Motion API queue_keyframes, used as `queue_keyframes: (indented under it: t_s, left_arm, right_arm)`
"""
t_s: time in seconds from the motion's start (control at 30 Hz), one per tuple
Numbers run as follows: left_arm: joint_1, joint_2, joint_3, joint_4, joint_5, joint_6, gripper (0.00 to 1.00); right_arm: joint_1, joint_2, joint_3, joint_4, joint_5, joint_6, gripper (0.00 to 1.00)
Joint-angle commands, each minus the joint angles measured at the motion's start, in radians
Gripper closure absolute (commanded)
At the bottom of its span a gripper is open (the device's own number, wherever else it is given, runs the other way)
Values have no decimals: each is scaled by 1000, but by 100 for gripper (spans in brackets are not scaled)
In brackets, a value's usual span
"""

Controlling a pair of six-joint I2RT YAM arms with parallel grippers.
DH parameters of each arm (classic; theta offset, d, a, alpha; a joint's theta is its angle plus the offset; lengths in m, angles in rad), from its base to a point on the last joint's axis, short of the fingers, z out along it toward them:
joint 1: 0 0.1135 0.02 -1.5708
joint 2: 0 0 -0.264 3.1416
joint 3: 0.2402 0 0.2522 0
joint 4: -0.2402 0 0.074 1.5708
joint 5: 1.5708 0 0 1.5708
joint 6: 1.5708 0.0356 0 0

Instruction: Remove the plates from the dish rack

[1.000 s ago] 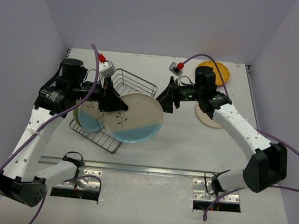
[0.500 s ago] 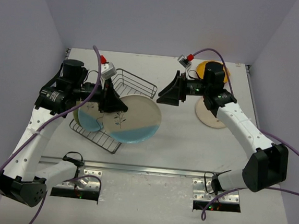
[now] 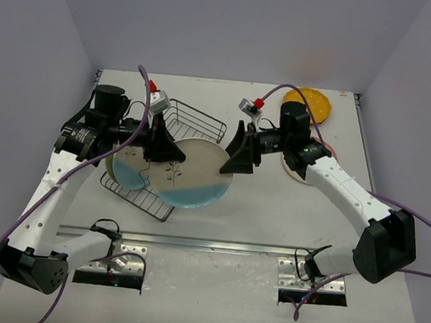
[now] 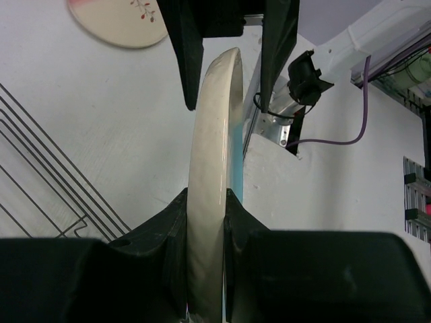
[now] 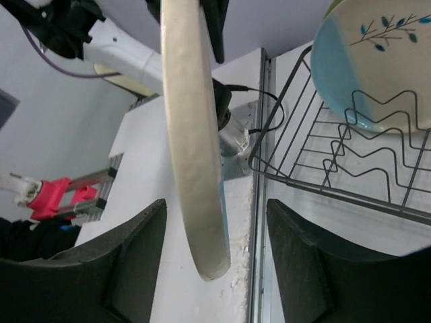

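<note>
My left gripper [image 3: 169, 151] is shut on the left rim of a cream-and-blue plate [image 3: 199, 174] and holds it on edge over the right side of the wire dish rack [image 3: 196, 122]. In the left wrist view the plate [image 4: 210, 134] stands edge-on between my shut fingers [image 4: 168, 222]. My right gripper [image 3: 237, 160] is open, with its jaws on either side of the plate's right rim [image 5: 195, 148] and not touching it. A second cream-and-blue plate [image 3: 126, 170] stands in the rack and also shows in the right wrist view [image 5: 377, 60].
A cream-and-pink plate [image 3: 305, 171] lies flat on the table under my right arm, also in the left wrist view [image 4: 118, 20]. An orange-yellow plate [image 3: 313, 103] lies at the back right. Rack wires [image 5: 350, 161] are close beside my right gripper.
My right gripper rose and swung back, then came down and left, and now straddles the plate's right rim. My left gripper and the plate have barely moved.
</note>
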Motion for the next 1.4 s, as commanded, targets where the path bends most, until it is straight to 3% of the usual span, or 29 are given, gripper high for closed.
queue_keyframes:
  t_s: [0.0,0.13,0.2,0.23,0.37,0.4,0.5,0.63,0.8,1.0,1.1,1.37]
  left_arm:
    - [4,-3,23,74,108,-1,100]
    - [4,-1,20,84,76,-13,100]
    - [4,0,15,95,35,-24,100]
    - [4,2,15,94,3,-35,98]
    - [4,8,14,103,-142,-93,25]
    - [4,10,20,103,-209,-101,2]
    - [6,7,31,103,-341,-122,0]
    - [6,-13,24,120,-466,-134,0]
    - [6,-19,13,132,-478,-143,0]
    - [6,-21,8,132,-497,-140,0]
    - [6,-23,1,132,-495,-139,0]
    - [6,-13,-11,141,-515,-142,0]
  right_arm:
    - [35,-44,54,-199,30,-259,47]
    - [35,-41,60,-243,56,-281,89]
    - [33,-41,61,-250,70,-278,100]
    - [27,-43,60,-253,85,-261,100]
    - [-55,-12,53,-194,47,-100,100]
    - [-85,-5,28,-151,29,-44,100]
    - [-239,17,-34,45,-22,161,100]
    - [-405,51,-98,106,-27,263,100]
    - [-612,110,-149,122,-11,338,100]
    - [-863,209,-126,36,24,277,100]
    - [-946,270,-67,-66,55,154,100]
    - [-1093,394,6,-117,90,37,100]
